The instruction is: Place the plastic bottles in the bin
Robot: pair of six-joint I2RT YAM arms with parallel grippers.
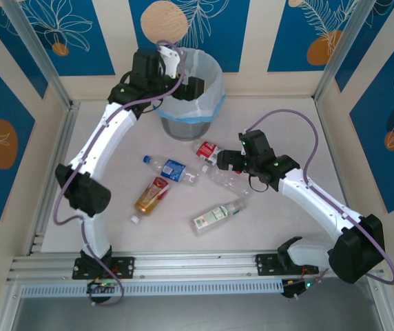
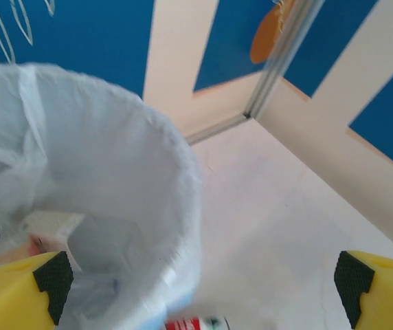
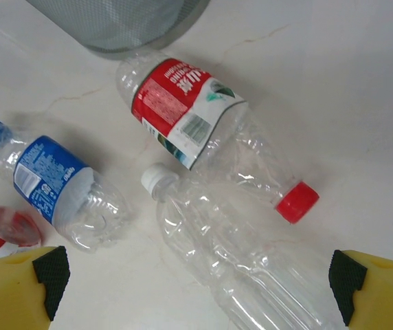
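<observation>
Plastic bottles point(image 1: 173, 169), five small clear ones, lie on their sides on the pale worktop point(image 1: 280, 110) in front of the round grey bag-lined bin point(image 1: 183, 127). The left gripper point(image 2: 202, 282) hangs wide open and empty over the bin's mouth, a sensible release spot. The right gripper point(image 3: 199, 275), also open and empty, hovers over the red-labelled bottle point(image 3: 183, 110) by the bin's base, seemingly lined up for a pick. Blue-and-cream panels point(image 1: 73, 34) wall the cell.

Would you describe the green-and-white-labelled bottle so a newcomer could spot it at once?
Start at the round grey lined bin at the white table's far side, then come toward the near edge. The nearest clear plastic bottle lies apart; none other bears a green-and-white label.
</observation>
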